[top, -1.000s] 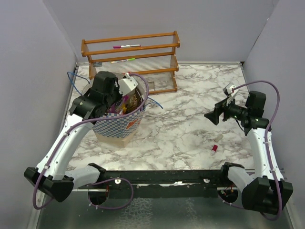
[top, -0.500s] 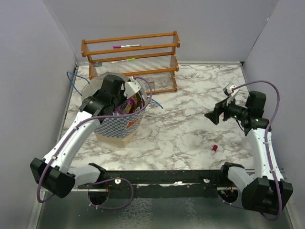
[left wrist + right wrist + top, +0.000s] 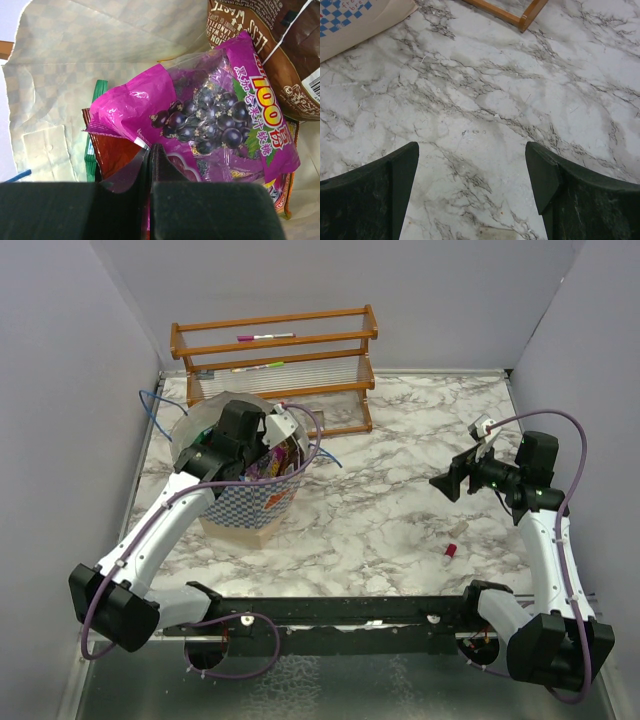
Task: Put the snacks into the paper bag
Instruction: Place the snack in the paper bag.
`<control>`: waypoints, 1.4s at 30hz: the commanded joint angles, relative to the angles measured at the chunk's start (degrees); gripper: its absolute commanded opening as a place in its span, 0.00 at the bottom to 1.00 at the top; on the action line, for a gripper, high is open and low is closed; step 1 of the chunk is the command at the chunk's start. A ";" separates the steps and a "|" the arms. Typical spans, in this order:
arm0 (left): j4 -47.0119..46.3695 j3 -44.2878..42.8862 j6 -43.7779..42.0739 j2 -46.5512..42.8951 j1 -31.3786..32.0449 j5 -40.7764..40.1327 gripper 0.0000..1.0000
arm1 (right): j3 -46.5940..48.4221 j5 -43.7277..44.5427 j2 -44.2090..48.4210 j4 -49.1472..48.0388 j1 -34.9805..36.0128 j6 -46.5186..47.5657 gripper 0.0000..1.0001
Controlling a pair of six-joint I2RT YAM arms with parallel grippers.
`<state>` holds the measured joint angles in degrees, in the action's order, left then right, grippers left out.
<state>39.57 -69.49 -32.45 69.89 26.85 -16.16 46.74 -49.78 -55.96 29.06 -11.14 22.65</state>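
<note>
The blue-and-white checkered paper bag (image 3: 245, 505) stands at the left of the marble table, its pale inner wall (image 3: 100, 40) filling the left wrist view. Snacks lie inside it: a magenta grape candy pack (image 3: 215, 115) on top, a glossy brown bag (image 3: 270, 35) at the upper right, a red packet (image 3: 112, 150) and a green edge (image 3: 92, 130) underneath. My left gripper (image 3: 150, 150) is shut, its tips pinching the magenta pack, reaching into the bag's mouth (image 3: 262, 452). My right gripper (image 3: 445, 483) hangs open over bare marble (image 3: 472, 160), holding nothing.
A wooden rack (image 3: 275, 360) with markers stands behind the bag; its corner (image 3: 520, 15) shows in the right wrist view. A tiny red-pink cap (image 3: 450, 551) lies near the right arm. The bag's blue string handles (image 3: 150, 405) stick out sideways.
My left wrist has shifted a little to the right over the bag's mouth and its elbow has swung. The right arm has not moved.
</note>
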 commanded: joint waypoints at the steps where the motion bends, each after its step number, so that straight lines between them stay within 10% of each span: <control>1: -2.81 0.81 0.49 0.97 -0.37 -3.09 0.00 | -0.37 0.91 -0.20 -1.58 0.15 0.42 0.88; 42: -2.02 3.85 0.70 -0.44 -3.00 -3.52 0.04 | -0.77 1.34 -0.40 -1.57 0.15 0.66 0.88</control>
<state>37.30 -66.04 -31.77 71.35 24.80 -17.65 46.44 -49.67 -56.18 29.06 -11.14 22.74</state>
